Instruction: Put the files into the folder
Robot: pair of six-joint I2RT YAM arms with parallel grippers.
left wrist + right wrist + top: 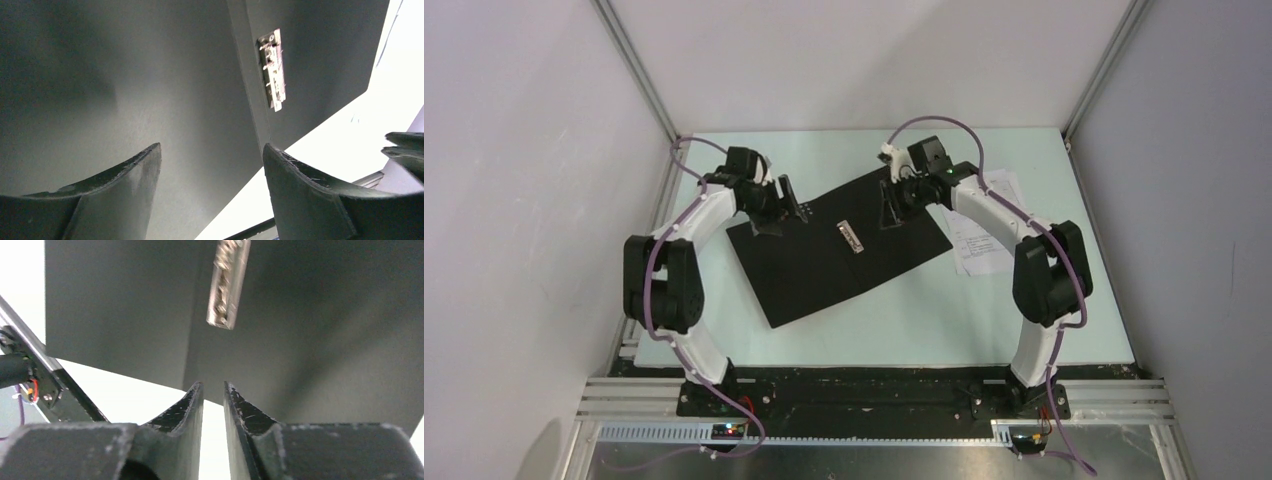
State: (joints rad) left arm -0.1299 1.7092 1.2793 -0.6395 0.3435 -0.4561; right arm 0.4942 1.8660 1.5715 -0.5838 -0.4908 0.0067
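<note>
Pale table (1024, 320) is carrying the folder (824, 270), lying spread black-side up, files (984, 240) sitting beside its right edge. Left gripper (212, 165) is hanging wide apart above it; right gripper (213, 400) is nearly closed, empty.

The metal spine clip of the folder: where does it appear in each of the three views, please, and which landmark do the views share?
Top external: metal spine clip at picture centre, on the open folder.
Left wrist: clip upper right, above the fingers.
Right wrist: clip top centre, above the fingers.
Shared landmark: the folder's centre crease beside the clip.
</note>
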